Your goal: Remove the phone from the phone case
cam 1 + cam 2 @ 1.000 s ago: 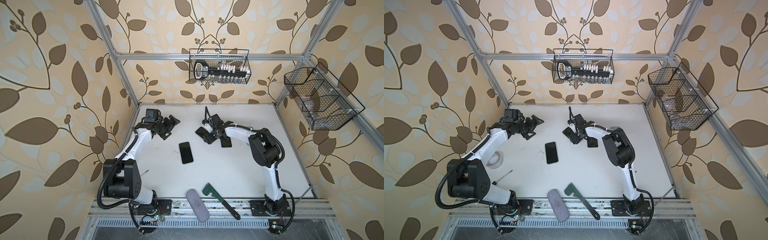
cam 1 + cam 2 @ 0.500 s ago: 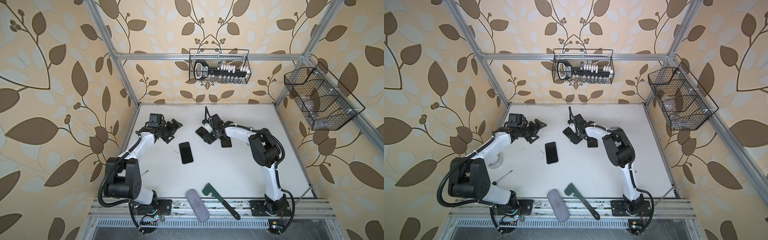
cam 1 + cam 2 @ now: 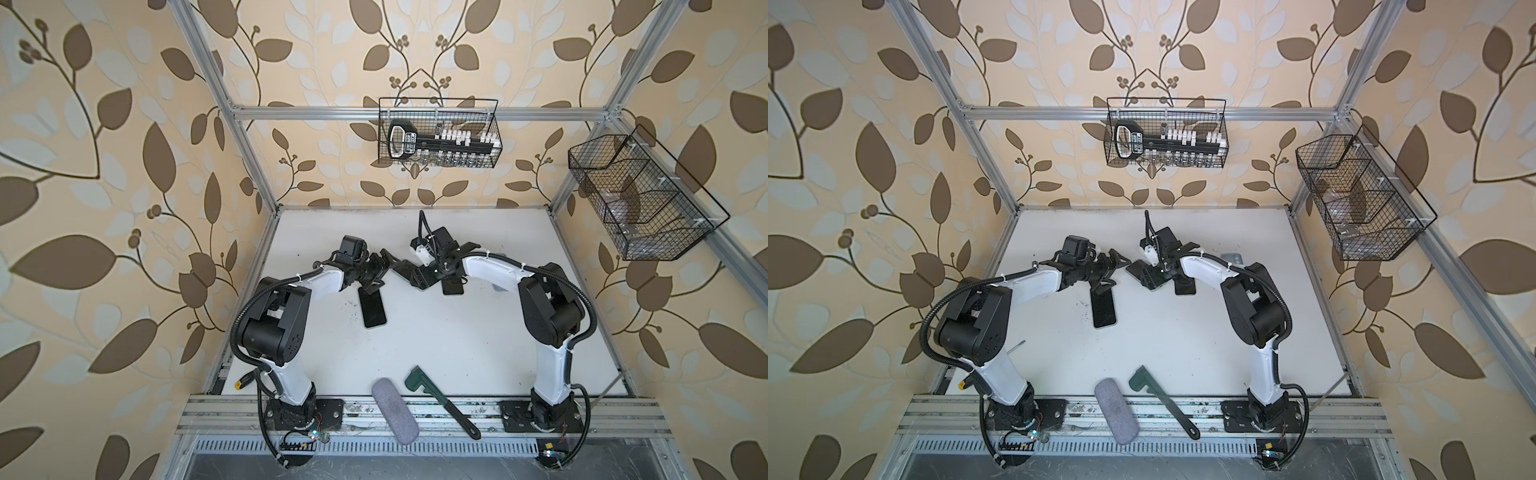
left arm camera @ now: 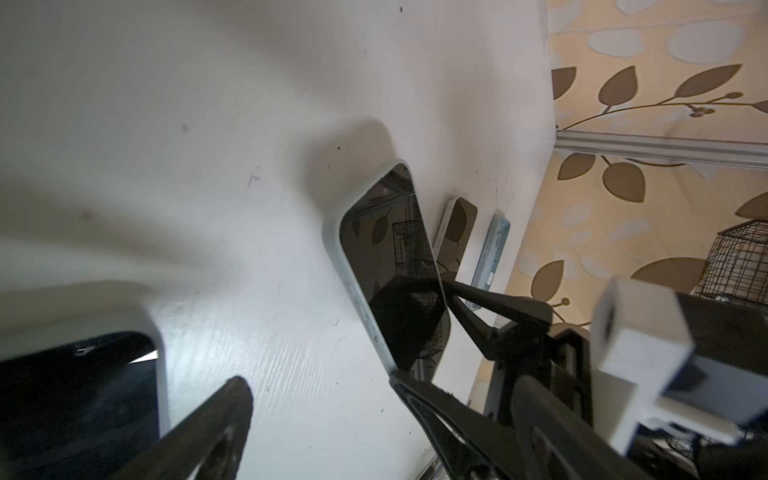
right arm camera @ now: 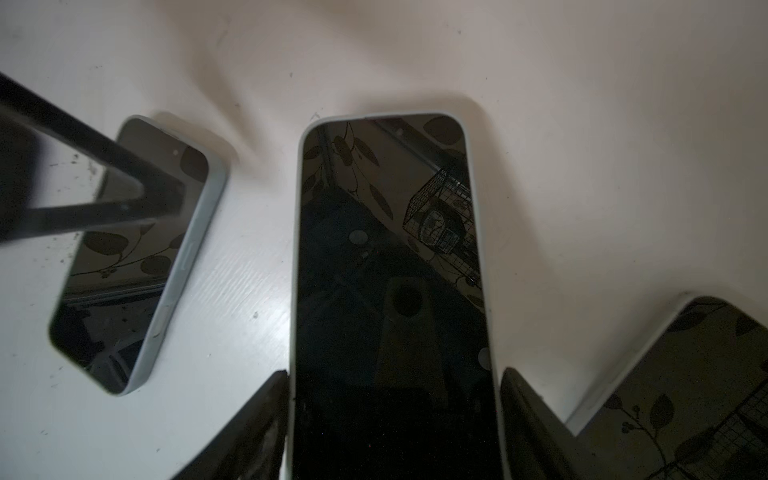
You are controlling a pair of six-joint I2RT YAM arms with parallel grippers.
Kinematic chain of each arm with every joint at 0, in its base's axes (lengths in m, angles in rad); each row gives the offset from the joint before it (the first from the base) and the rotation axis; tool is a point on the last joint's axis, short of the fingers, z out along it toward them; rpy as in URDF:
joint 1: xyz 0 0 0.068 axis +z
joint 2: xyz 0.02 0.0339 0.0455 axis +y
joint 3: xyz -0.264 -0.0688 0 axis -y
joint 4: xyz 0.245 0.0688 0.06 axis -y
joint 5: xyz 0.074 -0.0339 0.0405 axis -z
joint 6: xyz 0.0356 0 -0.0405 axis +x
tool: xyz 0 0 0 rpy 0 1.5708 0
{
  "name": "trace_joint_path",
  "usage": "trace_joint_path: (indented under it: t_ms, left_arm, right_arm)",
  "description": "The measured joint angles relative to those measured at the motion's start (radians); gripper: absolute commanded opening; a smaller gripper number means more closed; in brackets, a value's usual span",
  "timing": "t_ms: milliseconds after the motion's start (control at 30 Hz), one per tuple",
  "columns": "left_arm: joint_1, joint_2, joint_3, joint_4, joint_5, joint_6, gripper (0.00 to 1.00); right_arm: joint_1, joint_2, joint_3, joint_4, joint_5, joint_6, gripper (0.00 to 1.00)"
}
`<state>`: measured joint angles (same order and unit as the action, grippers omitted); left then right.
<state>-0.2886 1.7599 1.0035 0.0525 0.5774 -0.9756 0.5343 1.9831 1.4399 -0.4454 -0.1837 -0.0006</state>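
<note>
A dark-screened phone point(image 5: 386, 270) in a pale blue-grey phone case point(image 5: 296, 249) lies lengthwise between my right gripper's point(image 5: 395, 382) fingers. Both pads sit against the case's long sides. In the left wrist view that phone point(image 4: 386, 266) is tilted, one end lifted off the white table. In both top views my right gripper point(image 3: 415, 274) is at mid-table near the back. My left gripper point(image 3: 386, 272) stands open close beside it with nothing between its fingers point(image 4: 232, 399). Neither of its tips is at the held phone.
A second cased phone point(image 3: 372, 309) lies under my left gripper. A third point(image 3: 451, 287) lies beside my right gripper. An empty pale case point(image 3: 498, 286) sits behind the right arm. A grey pouch point(image 3: 395, 415) and a green wrench point(image 3: 440, 399) lie at the front edge. Wire baskets point(image 3: 438, 133) hang on the walls.
My left arm has swung toward the middle, bringing its open gripper beside the right gripper. The right gripper has stayed in place, its jaws a little narrower on the phone.
</note>
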Motion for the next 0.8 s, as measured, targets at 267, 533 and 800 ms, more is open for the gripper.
trace_joint_path:
  t_ms: [267, 533, 800]
  left_arm:
    - [-0.014, 0.064, 0.01, 0.056, 0.002, -0.02, 0.99]
    - [-0.014, 0.066, 0.01, 0.064, 0.0, -0.023, 0.99]
    - [-0.014, 0.066, 0.011, 0.064, 0.0, -0.023, 0.99]
  right_arm:
    - [-0.014, 0.015, 0.0, 0.002, -0.005, 0.005, 0.59]
    - [-0.01, 0.082, -0.024, 0.031, 0.032, 0.006, 0.59]
    - [0.024, 0.082, -0.034, 0.068, 0.066, 0.01, 0.67]
